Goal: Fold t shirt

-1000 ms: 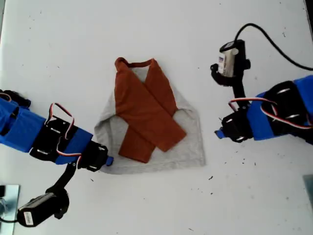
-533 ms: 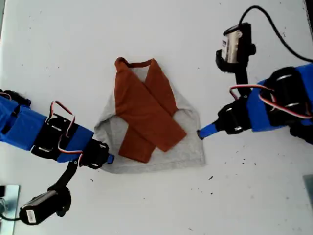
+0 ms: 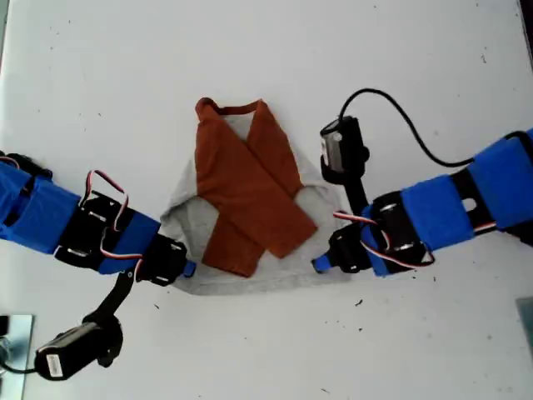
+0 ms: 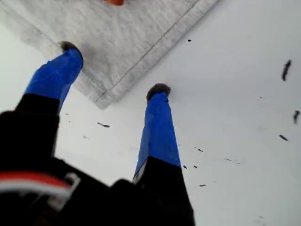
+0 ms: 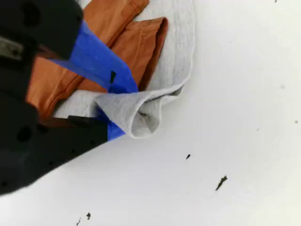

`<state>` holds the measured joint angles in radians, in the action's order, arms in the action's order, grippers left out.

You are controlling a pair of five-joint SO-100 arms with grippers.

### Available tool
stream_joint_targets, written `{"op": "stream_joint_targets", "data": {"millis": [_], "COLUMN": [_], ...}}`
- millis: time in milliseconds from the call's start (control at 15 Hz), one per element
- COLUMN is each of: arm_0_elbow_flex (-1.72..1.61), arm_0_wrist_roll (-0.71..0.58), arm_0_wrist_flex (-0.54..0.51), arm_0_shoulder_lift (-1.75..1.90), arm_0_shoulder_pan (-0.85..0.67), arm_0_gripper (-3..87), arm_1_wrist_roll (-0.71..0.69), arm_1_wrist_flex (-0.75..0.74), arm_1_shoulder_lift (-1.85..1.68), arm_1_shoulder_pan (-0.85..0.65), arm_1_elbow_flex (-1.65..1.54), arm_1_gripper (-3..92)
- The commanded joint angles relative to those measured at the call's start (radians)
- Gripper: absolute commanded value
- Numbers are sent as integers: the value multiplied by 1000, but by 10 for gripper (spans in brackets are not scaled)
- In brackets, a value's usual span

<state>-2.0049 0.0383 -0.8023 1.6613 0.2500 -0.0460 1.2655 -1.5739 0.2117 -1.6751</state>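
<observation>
On table: one t shirt (image 3: pixel 254 200).

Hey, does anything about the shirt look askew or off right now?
One hem corner of the t shirt is curled up and bunched where my second gripper pinches it, toward the exterior view's left. The rest lies flat, sleeves crossed.

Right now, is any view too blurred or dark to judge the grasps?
Exterior view: even bright light, soft shadows, shirt sharp. First wrist view: my first claw has a dark, blurred body, but its tips and the hem are clear. Second wrist view: my second claw is dark and soft, the pinched hem sharp.
</observation>
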Motion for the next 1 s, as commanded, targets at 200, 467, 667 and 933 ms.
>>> {"op": "stream_joint_targets", "data": {"millis": [200, 467, 667, 933], "arm_0_elbow_flex": [38, 57, 167, 196], "arm_0_wrist_roll": [-3, 8, 18, 8], "arm_0_wrist_flex": [26, 77, 83, 44], "arm_0_shoulder_lift": [-11, -12, -43, 3], "arm_0_shoulder_pan": [0, 15, 74, 51], "arm_0_gripper": [-3, -3, -3, -3], "arm_1_wrist_roll": [20, 29, -51, -169], "arm_1_wrist_flex": [-268, -227, -193, -179], "arm_1_shoulder_lift": [74, -97, -264, -428], "arm_1_shoulder_pan": [26, 49, 89, 0], "arm_1_elbow_flex": [-95, -143, -115, -127], "arm_1_gripper": [32, 30, 30, 30]}}
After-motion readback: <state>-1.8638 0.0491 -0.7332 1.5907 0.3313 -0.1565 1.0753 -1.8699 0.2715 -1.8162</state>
